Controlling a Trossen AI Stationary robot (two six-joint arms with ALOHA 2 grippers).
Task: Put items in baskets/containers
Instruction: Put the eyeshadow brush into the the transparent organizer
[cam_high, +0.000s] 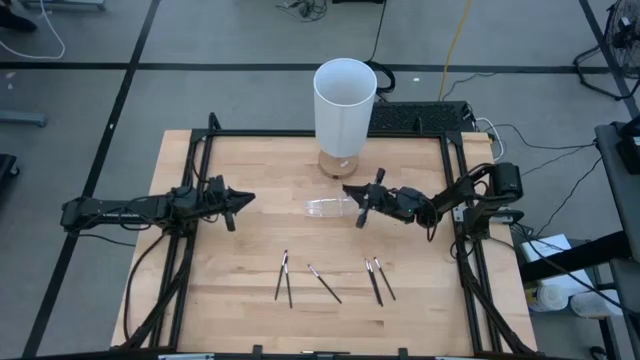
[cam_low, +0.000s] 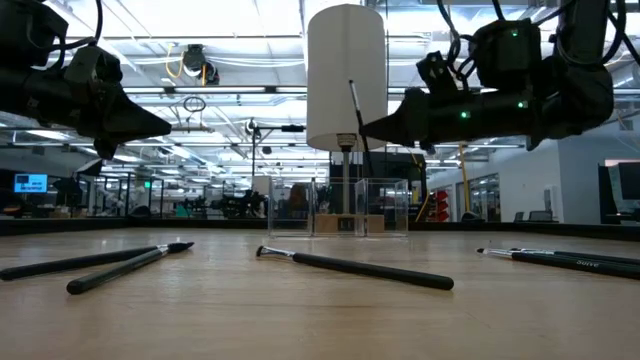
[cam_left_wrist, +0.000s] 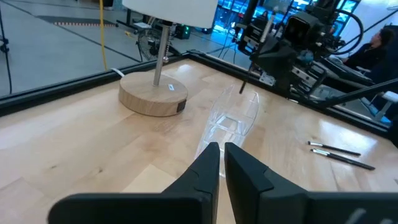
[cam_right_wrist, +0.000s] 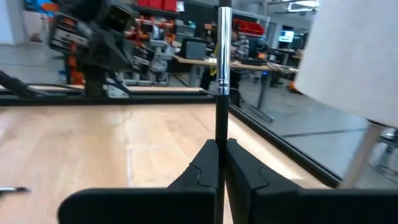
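Clear container (cam_high: 330, 207) on the worktop (cam_high: 240, 290) appears empty; right pincer (cam_high: 352, 191) clamps a stick (cam_right_wrist: 222, 93) over it; left pincer (cam_high: 244, 200) nearly closed, holding nothing.

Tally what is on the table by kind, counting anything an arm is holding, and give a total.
Brushes lying on the table: 5
Brush held in the right end effector: 1
Clear container: 1
White lamp: 1
Total: 8
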